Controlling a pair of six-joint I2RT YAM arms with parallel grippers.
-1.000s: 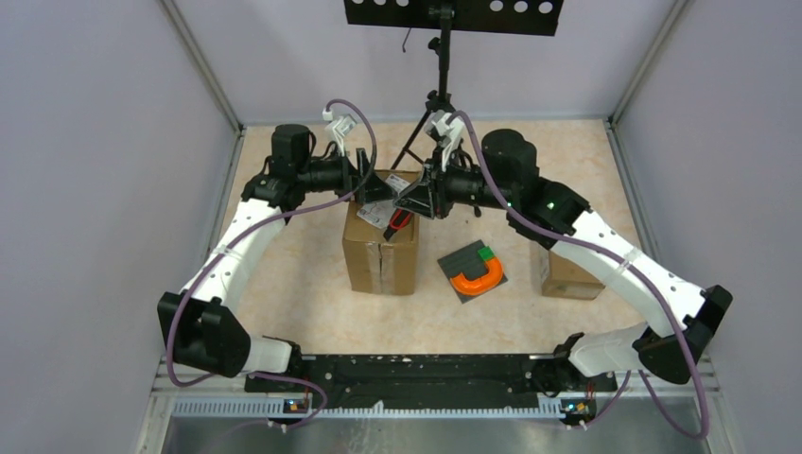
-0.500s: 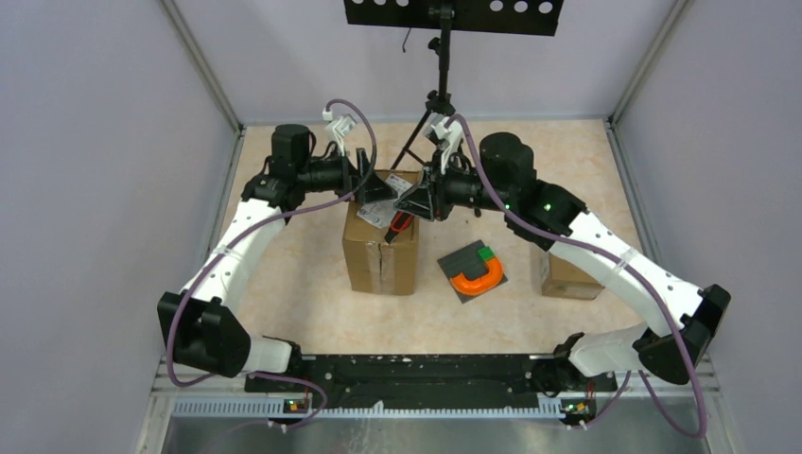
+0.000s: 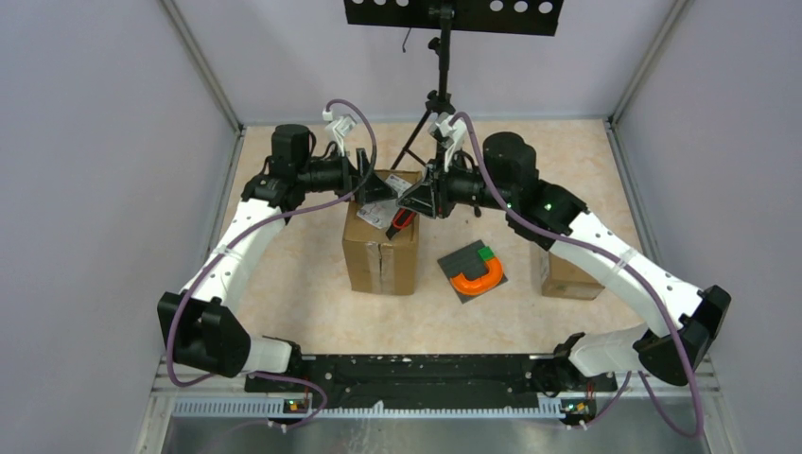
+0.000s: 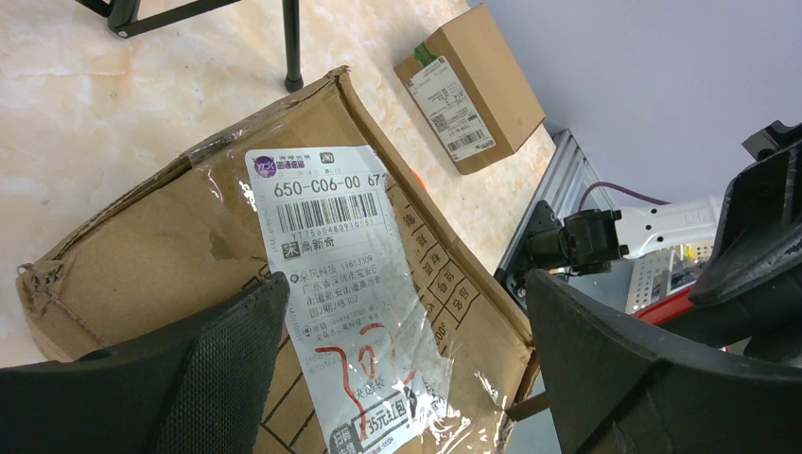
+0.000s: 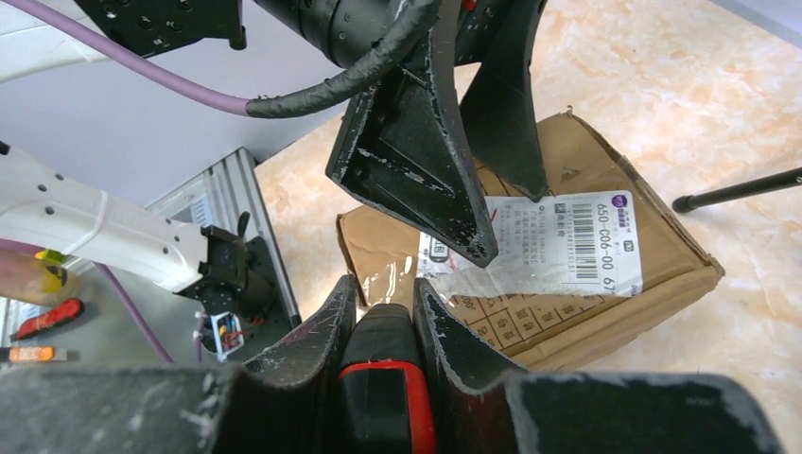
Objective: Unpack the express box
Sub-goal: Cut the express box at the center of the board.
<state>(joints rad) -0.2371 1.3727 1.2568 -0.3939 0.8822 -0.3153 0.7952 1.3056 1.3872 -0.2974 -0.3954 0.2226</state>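
Note:
The express box [image 3: 381,253] is a brown carton with a white shipping label [image 4: 340,284] under clear tape, and its flaps are closed. My left gripper [image 3: 374,189] hovers open over the box's far end, with one finger on each side of the label [image 4: 407,312]. My right gripper [image 3: 414,202] is shut on a red and black utility knife [image 5: 383,374], whose tip [image 3: 398,223] points down at the box top beside the label. In the right wrist view the left gripper's fingers [image 5: 416,161] hang just above the box [image 5: 605,284].
A smaller sealed carton [image 3: 566,274] lies at the right, partly under the right arm. A grey pad with an orange U-shaped piece and a green block [image 3: 475,270] sits between the two boxes. A black tripod [image 3: 437,104] stands behind the express box.
The right gripper with the knife shifted slightly left, then back to the right. The left arm and the box have not moved.

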